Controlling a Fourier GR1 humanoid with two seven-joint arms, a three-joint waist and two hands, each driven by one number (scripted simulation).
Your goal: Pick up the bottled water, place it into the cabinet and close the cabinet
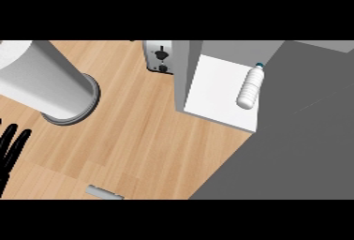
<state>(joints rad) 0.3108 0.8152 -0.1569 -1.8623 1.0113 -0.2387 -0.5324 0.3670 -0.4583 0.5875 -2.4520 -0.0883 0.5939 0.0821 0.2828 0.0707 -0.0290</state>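
The bottled water [250, 87], clear with a dark cap, lies on its side on the white shelf [217, 89] inside the cabinet, at the shelf's right side with its cap pointing away. A large grey panel [297, 140], seemingly the cabinet door, fills the view's right side next to the shelf. My left hand [11, 144] shows at the left edge with straight black fingers pointing up, far from the bottle and holding nothing. My right hand shows nowhere in the head view.
A big white paper-towel roll on a grey round base [48, 82] stands at the left on the wooden counter [138, 140]. A toaster [160, 57] sits behind the cabinet's left wall. A small grey object [104, 192] lies at the lower edge.
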